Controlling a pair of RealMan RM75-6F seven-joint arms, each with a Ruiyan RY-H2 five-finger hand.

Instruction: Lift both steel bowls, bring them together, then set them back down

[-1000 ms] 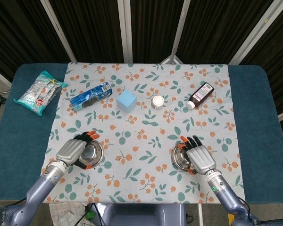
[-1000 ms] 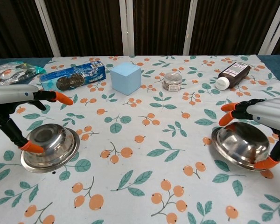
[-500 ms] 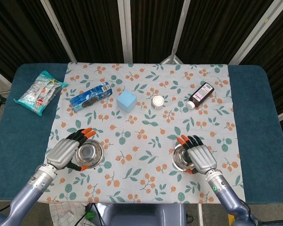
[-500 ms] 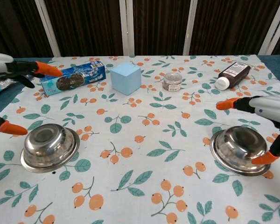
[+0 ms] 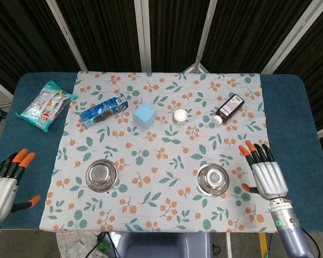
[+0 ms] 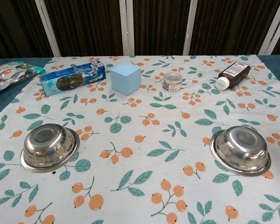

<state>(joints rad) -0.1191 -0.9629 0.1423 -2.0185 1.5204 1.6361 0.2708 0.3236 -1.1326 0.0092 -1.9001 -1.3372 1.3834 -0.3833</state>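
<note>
My left hand [image 5: 4, 185] hovers off the edge of the cloth, over the blue table top, fingers spread and holding nothing. My right hand [image 5: 268, 174] is the same on the other side: open, empty, palm down, just past the right bowl and not touching it. In the chest view neither hand really shows, apart from an orange speck at the far right edge, so I judge them from the head view alone.

Both steel bowls sit flat on the flowered cloth [image 5: 161, 156], mouths down. The left bowl [image 5: 102, 174] lies toward my left front, the right bowl [image 5: 212, 179] toward my right front, well apart, with bare cloth between them. Each rests squarely on its rim, not tilted, which suits bowls that have been put down and let go. With both hands clear and both bowls at rest, I take the job to be at its end.

Further back, out of the way of the bowls, lie a cookie packet [image 5: 103, 109], a blue cube [image 5: 145, 115], a small jar [image 5: 179, 116] and a dark bottle [image 5: 228, 108] on its side. A crinkled snack bag [image 5: 46, 106] lies off the cloth at the far left.
</note>
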